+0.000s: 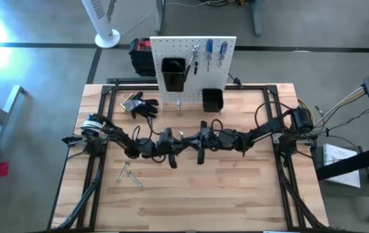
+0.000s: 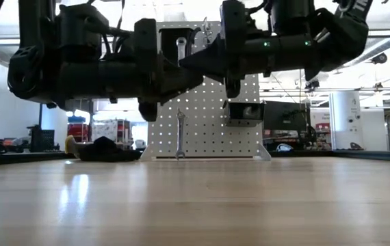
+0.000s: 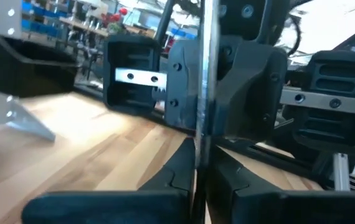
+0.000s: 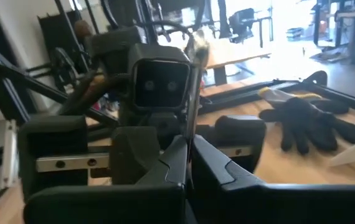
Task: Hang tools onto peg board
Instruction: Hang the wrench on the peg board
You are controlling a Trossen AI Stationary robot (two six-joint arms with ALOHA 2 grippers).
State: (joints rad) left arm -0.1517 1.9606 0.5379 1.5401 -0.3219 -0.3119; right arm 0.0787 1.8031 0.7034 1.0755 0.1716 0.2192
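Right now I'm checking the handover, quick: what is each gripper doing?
Left gripper: shut on the silver wrench.
Right gripper: shut on the same silver wrench.

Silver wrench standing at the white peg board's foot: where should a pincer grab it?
Probably mid-shank, coming from the table's front: the slim silver wrench stands upright against the white perforated peg board, so its back is blocked while the shank is free.

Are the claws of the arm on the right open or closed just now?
Closed. The right gripper has its two dark fingers pressed together on a slim silver wrench that sticks up between them.
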